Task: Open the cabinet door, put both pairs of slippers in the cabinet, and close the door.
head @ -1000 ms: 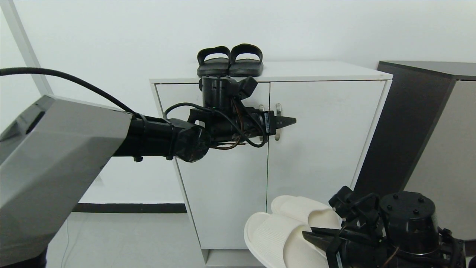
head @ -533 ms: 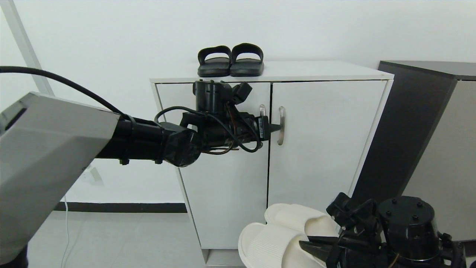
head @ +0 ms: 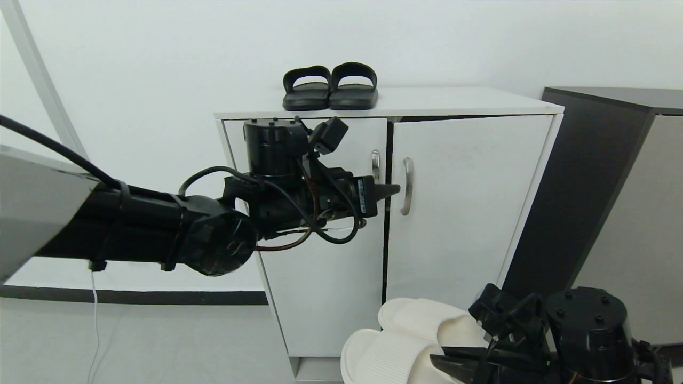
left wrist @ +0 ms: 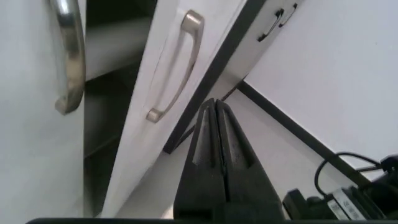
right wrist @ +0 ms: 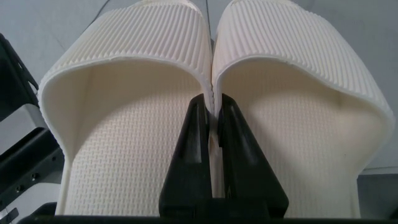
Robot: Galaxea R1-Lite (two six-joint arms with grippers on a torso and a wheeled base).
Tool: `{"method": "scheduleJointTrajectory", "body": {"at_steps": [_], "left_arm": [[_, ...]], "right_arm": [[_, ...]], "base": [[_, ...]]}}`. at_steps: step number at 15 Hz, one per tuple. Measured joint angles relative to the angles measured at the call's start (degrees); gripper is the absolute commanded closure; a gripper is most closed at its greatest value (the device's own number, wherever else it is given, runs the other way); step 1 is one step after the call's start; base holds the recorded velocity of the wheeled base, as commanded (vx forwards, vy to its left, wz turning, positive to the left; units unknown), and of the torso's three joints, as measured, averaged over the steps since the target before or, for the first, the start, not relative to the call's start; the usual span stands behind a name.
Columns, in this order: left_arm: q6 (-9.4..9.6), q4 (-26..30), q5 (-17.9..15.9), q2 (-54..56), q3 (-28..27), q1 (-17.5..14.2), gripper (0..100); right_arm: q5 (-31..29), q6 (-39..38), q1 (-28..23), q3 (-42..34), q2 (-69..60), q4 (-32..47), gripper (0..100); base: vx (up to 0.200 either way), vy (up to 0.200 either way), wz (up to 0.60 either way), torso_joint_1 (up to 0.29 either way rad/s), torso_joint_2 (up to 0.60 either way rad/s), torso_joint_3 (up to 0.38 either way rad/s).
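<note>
1. The white cabinet (head: 459,101) stands against the far wall, with a dark grey unit (head: 613,186) just beside it on the right.
2. The cabinet's left door (head: 320,277) sits flush. The right door (head: 459,202) is slightly ajar, with a dark gap between the two doors that also runs along under the top panel.
3. Each door carries a curved metal handle near the middle seam: the left handle (head: 375,164) and the right handle (head: 407,186).
4. In the left wrist view, a shelf edge shows in the dark opening behind the right door.
5. The left gripper (head: 394,190) is level with the handles, its fingers pressed together and holding nothing. Its tip lies just left of the right handle. The left wrist view shows the tip apart from that handle.
6. The black slippers (head: 330,89) sit side by side on top of the cabinet, above the left door, toes towards the wall.
7. The white slippers (head: 405,341) are held low in front of the cabinet's right door, at the near right.
8. The right gripper (head: 443,362) pinches the white slippers by their two inner edges, which are squeezed together between its fingers. The ribbed straps point away from the gripper.
</note>
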State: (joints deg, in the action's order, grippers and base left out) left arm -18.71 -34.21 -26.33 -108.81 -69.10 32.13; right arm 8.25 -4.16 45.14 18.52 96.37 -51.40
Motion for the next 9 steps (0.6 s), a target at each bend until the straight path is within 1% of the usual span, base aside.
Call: {"method": "scheduleJointTrajectory", "body": {"at_steps": [2, 4, 6, 9], "left_arm": [[-0.13, -0.4, -0.1, 0.6, 0.2, -1.7, 100], [-0.61, -0.4, -0.1, -0.2, -1.8, -2.5, 100], [-1.18, -0.4, -0.1, -1.9, -4.5, -3.2, 100], [-1.54, 0.1, -0.1, -5.8, -10.3, -3.4, 100]], "right_arm": [[0.0, 0.0, 0.1, -0.1, 0.0, 0.0, 100], [0.0, 0.0, 0.2, -0.1, 0.0, 0.0, 100], [0.0, 0.1, 0.3, -0.2, -0.1, 0.0, 100], [-0.1, 0.1, 0.4, -0.2, -0.1, 0.1, 100]], "base": [[0.000, 0.000, 0.00, 0.000, 0.00, 0.000], [0.000, 0.000, 0.00, 0.000, 0.00, 0.000], [0.000, 0.000, 0.00, 0.000, 0.00, 0.000], [0.000, 0.000, 0.00, 0.000, 0.00, 0.000]]}}
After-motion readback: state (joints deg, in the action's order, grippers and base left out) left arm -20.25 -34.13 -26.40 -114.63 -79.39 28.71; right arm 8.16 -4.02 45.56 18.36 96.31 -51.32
